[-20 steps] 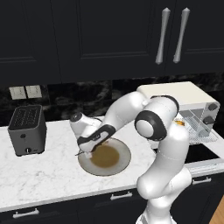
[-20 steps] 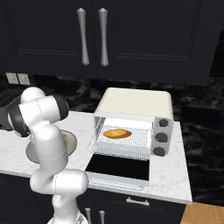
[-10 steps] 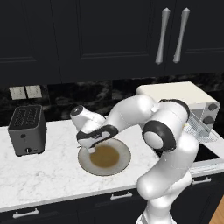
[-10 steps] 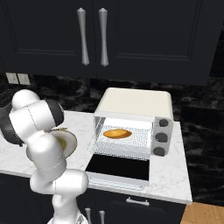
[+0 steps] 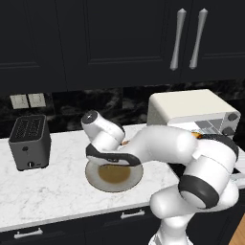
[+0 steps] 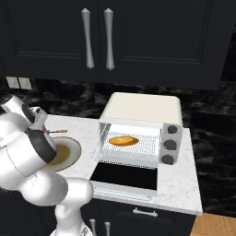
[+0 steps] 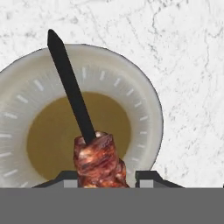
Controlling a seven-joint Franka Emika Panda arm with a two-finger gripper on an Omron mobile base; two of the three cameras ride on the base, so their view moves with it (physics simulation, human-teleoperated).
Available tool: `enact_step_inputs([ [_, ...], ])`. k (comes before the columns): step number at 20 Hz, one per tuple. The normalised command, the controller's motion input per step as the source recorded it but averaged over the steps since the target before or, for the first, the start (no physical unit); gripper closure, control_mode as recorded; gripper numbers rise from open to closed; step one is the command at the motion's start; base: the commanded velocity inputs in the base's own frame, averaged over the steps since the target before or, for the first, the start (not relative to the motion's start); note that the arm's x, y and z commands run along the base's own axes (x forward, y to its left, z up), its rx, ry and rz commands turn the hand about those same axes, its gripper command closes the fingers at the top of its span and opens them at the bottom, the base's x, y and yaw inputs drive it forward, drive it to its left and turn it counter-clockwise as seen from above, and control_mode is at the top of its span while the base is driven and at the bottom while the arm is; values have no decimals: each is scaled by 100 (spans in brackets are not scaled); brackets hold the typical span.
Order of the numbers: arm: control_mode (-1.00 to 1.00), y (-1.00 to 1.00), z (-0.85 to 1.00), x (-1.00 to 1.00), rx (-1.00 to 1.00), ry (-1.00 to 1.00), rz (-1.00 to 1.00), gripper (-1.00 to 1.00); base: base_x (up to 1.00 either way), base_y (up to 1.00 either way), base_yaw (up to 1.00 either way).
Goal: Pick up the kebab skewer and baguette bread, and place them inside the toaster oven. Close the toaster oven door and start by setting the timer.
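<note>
Left to right for you: dark grey slot toaster sits at the far left of the white marble surface, well apart from everything else. Next, the cream round plate with a brown centre, with the white arm bent low over its rear edge. In the hand view the end effector is clamped on the kebab skewer, a thin dark stick with reddish-brown meat chunks; the meat sits between the two fingertips, the bare stick pointing out over the plate. In the right base view the skewer's stick end pokes out beside the wrist, above the plate rim. On the right, the cream-white boxy toaster oven stands with its dark-glass door dropped flat open. The stubby golden-orange baguette bread lies on the wire rack inside.
</note>
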Motion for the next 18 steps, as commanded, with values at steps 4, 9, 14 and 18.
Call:
enact_step_inputs([
  [4,-100,0,68,-11,0,-6,0,100,0,0,0],
  [9,-100,-3,38,-13,0,-4,0,100,0,0,0],
  [14,-100,-35,30,-49,0,-9,0,100,0,0,0],
  [18,-100,-64,56,-60,0,-7,0,100,0,0,0],
])
